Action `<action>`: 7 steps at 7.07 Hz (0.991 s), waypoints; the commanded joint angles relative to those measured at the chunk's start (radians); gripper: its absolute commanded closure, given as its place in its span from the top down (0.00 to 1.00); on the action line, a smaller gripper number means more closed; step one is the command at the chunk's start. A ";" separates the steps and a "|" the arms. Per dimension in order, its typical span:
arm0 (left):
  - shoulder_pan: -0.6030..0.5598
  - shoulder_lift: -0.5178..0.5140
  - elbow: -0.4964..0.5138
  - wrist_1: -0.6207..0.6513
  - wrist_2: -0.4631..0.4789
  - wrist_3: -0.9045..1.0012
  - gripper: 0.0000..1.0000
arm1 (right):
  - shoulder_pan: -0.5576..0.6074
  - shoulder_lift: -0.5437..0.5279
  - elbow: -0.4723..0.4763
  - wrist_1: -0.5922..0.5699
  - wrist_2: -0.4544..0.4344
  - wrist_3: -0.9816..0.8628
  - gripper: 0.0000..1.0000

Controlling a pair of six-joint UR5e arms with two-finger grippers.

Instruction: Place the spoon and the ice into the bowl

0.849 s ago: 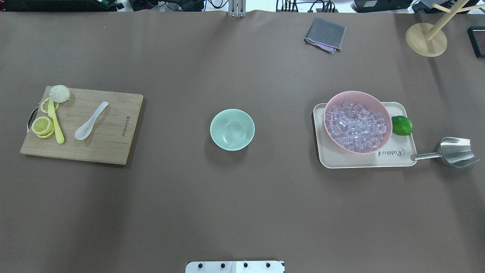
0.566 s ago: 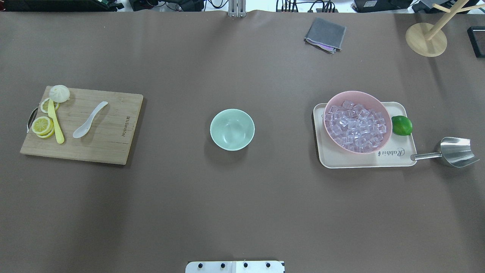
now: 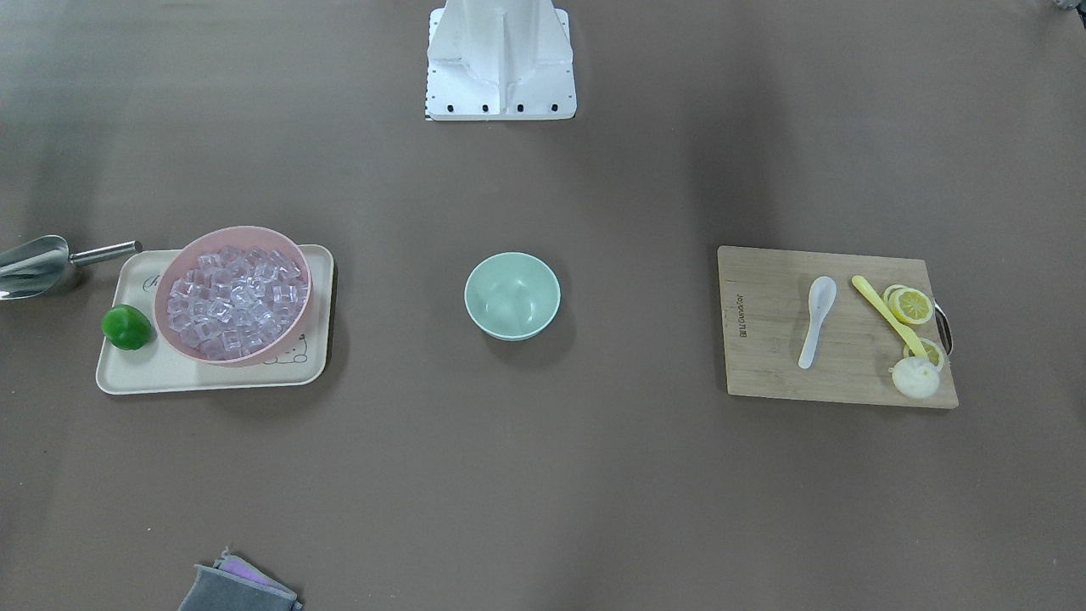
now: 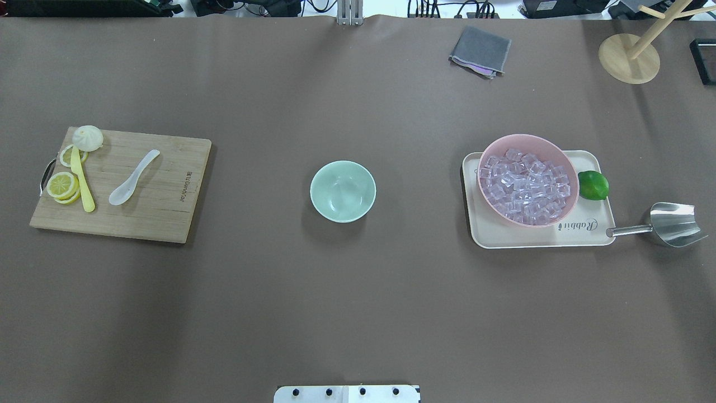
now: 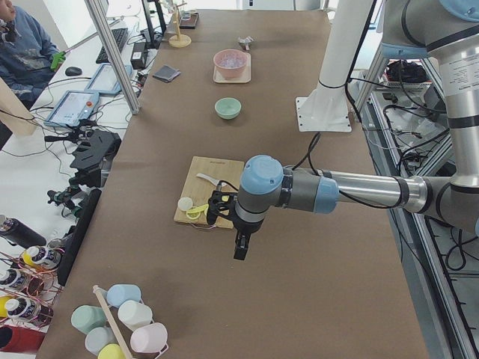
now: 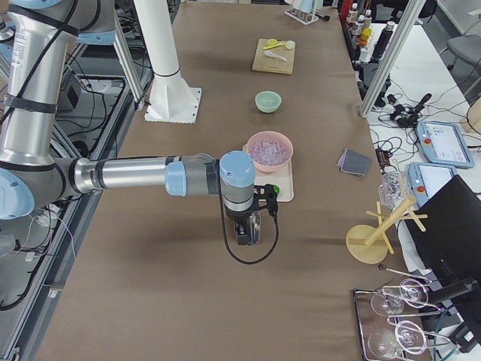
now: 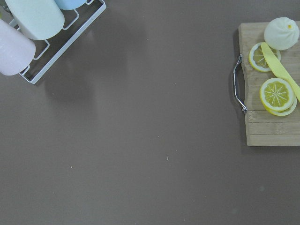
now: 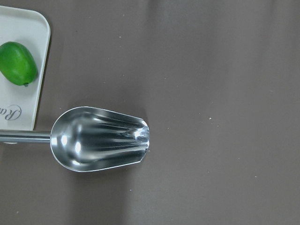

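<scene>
On the table [image 4: 358,308]: one spoon [image 4: 132,178], two bowls [image 4: 343,191], countless ice [image 4: 526,187]; left end effector [image 5: 239,254], right end effector [image 6: 244,241]: cannot tell.

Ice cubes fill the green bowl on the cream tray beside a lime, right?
No: the ice cubes fill the pink bowl on the cream tray beside the lime. The overhead view shows the green bowl empty, mid-table.

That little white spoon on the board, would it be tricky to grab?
Probably stiff: the spoon holds a curved shape on the cutting board. Its smooth, rounded scoop looks slippery and may rock or skid if nudged.
</scene>
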 commanded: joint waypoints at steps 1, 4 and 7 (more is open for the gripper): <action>0.000 -0.005 0.028 -0.057 -0.002 0.001 0.99 | 0.000 -0.001 -0.001 0.002 -0.001 -0.004 1.00; 0.000 -0.013 0.051 -0.122 -0.005 -0.013 0.99 | 0.000 0.003 0.000 0.021 0.008 -0.001 1.00; 0.000 -0.013 0.059 -0.192 -0.030 -0.066 0.99 | -0.001 0.010 0.003 0.071 0.080 0.004 1.00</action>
